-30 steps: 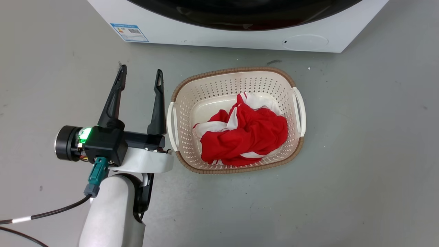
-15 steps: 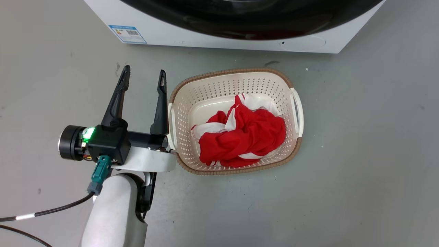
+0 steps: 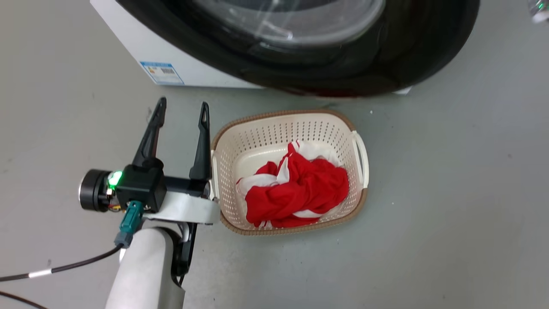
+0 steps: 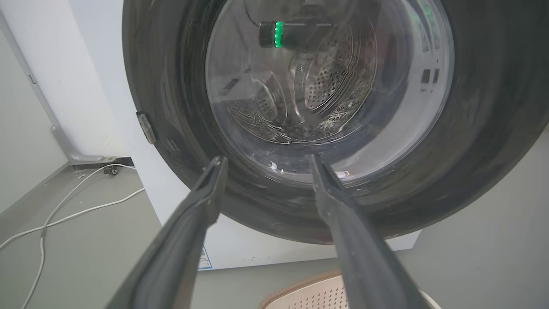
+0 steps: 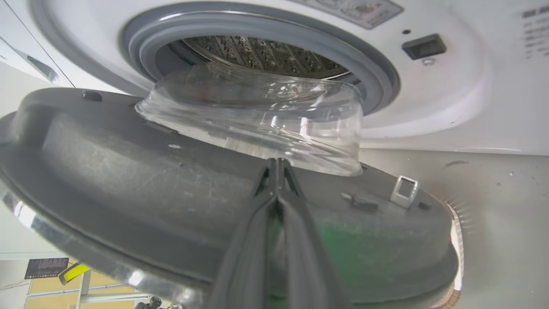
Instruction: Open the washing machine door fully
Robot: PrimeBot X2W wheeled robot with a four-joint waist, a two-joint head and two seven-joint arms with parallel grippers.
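The washing machine door (image 3: 343,75) stands partly open. In the right wrist view its clear glass bowl is out of the grey rubber gasket (image 5: 369,68), and the perforated steel drum (image 5: 257,51) is visible behind it. The dark inner side of the door (image 5: 128,180) is turned towards this camera, with a small metal latch hook (image 5: 405,191) near its edge.

The right gripper (image 5: 279,162) has its two fingers pressed together, with nothing between them. Their tips lie at the foot of the glass bowl on the inner side of the door (I cannot tell if they really touch it).

In the head view the black rim of the door hangs in front of the white washing machine (image 3: 128,47) and over the grey floor, close to the far edge of a cream laundry basket (image 3: 257,137). A red and white garment (image 3: 296,193) lies crumpled in the basket. A small blue label (image 3: 161,73) sits low on the machine.

The left gripper (image 3: 183,104) is wide open and holds nothing. It is low over the floor, just beside the left handle of the basket, and its fingers point to the machine. In the left wrist view this gripper (image 4: 268,159) looks up at the outer face of the door (image 4: 472,150).
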